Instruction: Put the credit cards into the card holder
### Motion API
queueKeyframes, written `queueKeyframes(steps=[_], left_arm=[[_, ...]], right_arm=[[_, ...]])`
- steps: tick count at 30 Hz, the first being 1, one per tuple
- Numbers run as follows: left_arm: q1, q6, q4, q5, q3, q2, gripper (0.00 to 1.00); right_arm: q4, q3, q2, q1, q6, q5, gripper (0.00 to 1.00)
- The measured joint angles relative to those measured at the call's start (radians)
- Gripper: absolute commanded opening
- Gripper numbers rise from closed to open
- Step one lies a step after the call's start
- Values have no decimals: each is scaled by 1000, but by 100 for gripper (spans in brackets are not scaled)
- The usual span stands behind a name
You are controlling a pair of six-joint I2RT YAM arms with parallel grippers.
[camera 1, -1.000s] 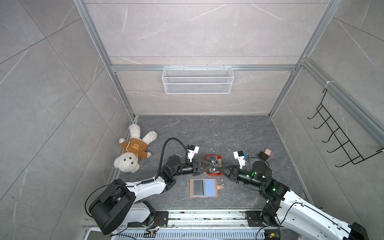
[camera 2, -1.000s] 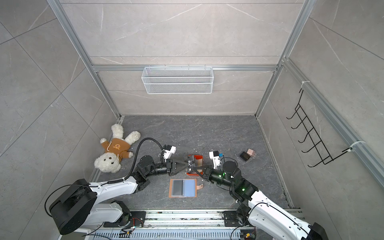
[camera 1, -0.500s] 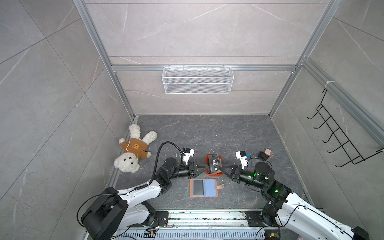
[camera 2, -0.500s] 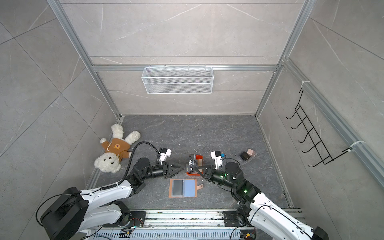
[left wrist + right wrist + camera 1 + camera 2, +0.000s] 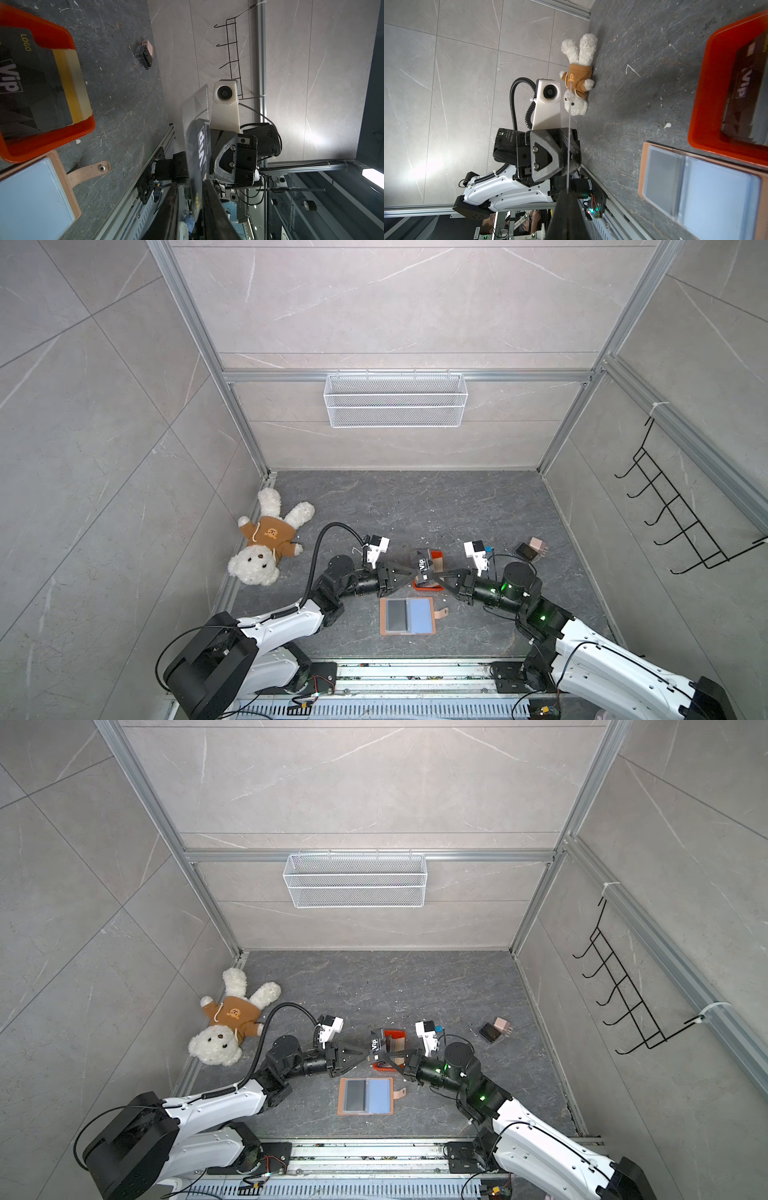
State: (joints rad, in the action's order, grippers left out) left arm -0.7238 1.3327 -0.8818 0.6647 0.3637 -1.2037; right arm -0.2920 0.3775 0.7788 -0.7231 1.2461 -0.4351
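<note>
Shows the two end effectors meeting tip to tip above the orange-red tray (image 5: 424, 590) in both top views: the left end effector (image 5: 412, 571) reaching in from the left, the right end effector (image 5: 437, 575) from the right. Finds one black credit card (image 5: 423, 565) with white "VIP" lettering between them, above the tray and standing on edge. Puts the right end effector clenched on that card; in the right wrist view, sees the card edge-on as a thin line running out from the closed fingers (image 5: 562, 214). Puts the left end effector released: in the left wrist view, shows its fingers (image 5: 172, 207) standing apart with the card between them and a gap on one side.

Has a stack of credit cards (image 5: 31, 93) in the tray, black on top, tan edges showing beside. Places the card holder (image 5: 419, 616) open and flat on the dark worktop (image 5: 415, 510), just beside the tray on the side toward the arm bases, one sleeve dark grey, the other pale blue, snap tab (image 5: 443, 612) lying out to the right. Has a teddy bear (image 5: 270, 543) by the left wall and a black-and-pink block pair (image 5: 532, 551) well apart to the right.
</note>
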Motion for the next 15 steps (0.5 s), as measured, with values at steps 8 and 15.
queueKeyframes(steps=[8, 15], left_arm=[[0, 19, -13, -8, 0, 0, 11], [1, 21, -13, -28, 0, 14, 7]], right_arm=[[-78, -19, 39, -52, 18, 35, 0], [-111, -25, 64, -94, 19, 90, 0]])
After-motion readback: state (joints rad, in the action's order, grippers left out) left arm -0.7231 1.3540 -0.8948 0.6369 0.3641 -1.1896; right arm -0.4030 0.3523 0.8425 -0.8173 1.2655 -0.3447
